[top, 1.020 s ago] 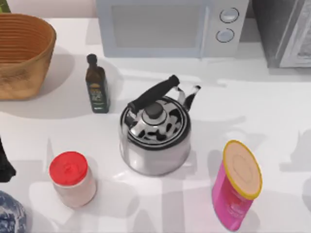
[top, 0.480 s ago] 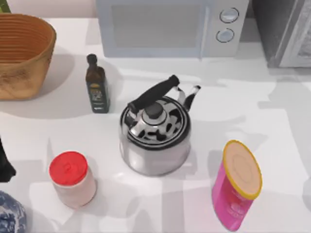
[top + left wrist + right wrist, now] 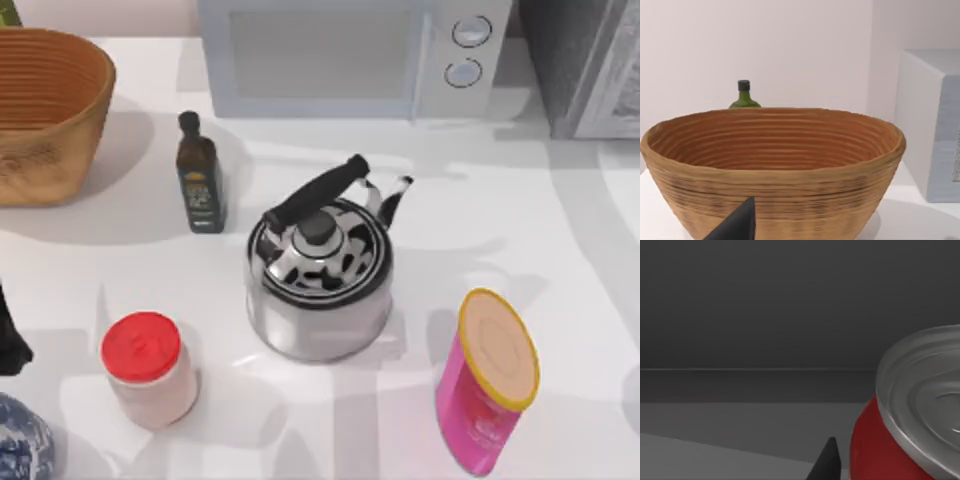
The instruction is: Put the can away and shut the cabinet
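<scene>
Kitchen counter setup, pretty clearly

White surface (image 3: 560, 250) with a microwave (image 3: 350, 55) at the back, a steel kettle (image 3: 320, 275) in the middle, a dark oil bottle (image 3: 200, 180), a woven basket (image 3: 50, 110), a jar with a red lid (image 3: 150, 368) and a pink canister (image 3: 487, 385). A grey cabinet (image 3: 585, 60) sits at the back right corner.

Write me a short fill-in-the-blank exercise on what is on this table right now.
1. The kettle has a black ____ on top.
2. The jar near the table's left side has a ____ lid.
3. The dark bottle stands between the kettle and the woven ____.
4. The can near the right gripper has a silver top and a ____ side.

Missing words: handle; red; basket; red
</scene>
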